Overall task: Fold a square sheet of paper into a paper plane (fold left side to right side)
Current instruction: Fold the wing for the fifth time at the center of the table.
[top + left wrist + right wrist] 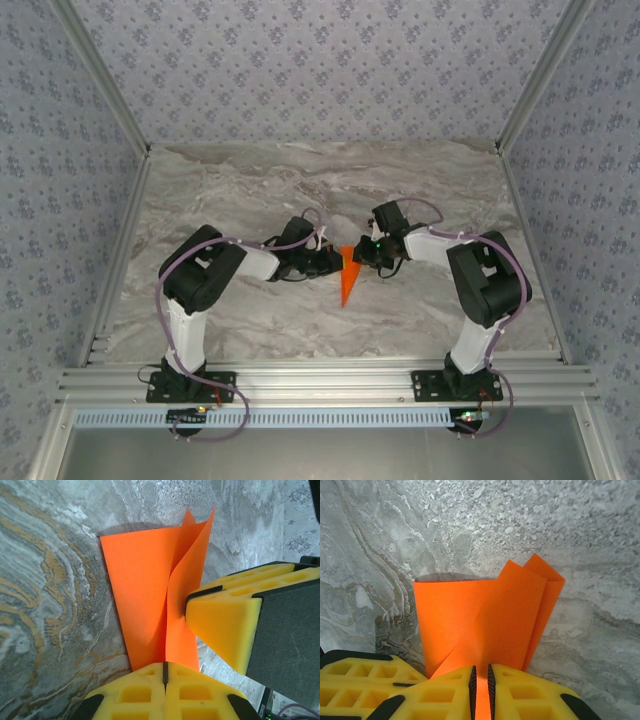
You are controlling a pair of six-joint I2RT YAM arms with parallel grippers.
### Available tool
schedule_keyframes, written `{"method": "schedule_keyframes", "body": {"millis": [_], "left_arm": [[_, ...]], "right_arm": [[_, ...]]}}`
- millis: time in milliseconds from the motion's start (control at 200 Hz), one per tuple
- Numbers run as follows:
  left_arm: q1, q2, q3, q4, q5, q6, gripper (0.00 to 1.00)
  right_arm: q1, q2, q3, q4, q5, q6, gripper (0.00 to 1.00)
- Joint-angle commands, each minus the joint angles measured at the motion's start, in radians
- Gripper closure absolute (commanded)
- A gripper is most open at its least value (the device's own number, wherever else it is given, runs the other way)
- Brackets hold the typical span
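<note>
Paper plane (145, 590), 1, in left pincer (164, 671)

Arms: left arm (205, 290), right arm (480, 290), white link tubes, bulky black joint housings. Lilac cable (163, 300) loops along each arm, base to wrist. Black base plate (190, 386) under each. Small green light (378, 241) on right wrist. left gripper (165, 672), right gripper (480, 672): yellow fingers (525, 695), moulded square pockets, black edging, black outer backing.
</note>
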Motion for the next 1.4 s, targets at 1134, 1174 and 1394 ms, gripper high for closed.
{"method": "schedule_keyframes", "body": {"millis": [1134, 1174, 1394], "left_arm": [[-0.175, -0.214, 0.046, -0.252, -0.048, 0.034, 0.74], [-0.177, -0.201, 0.05, -0.254, -0.048, 0.036, 0.74], [-0.176, -0.164, 0.049, -0.268, -0.061, 0.04, 0.74]], "right_arm": [[-0.001, 0.052, -0.038, -0.061, 0.049, -0.033, 0.81], [-0.001, 0.052, -0.037, -0.062, 0.05, -0.033, 0.81], [0.0, 0.049, -0.036, -0.067, 0.052, -0.037, 0.81]]}}
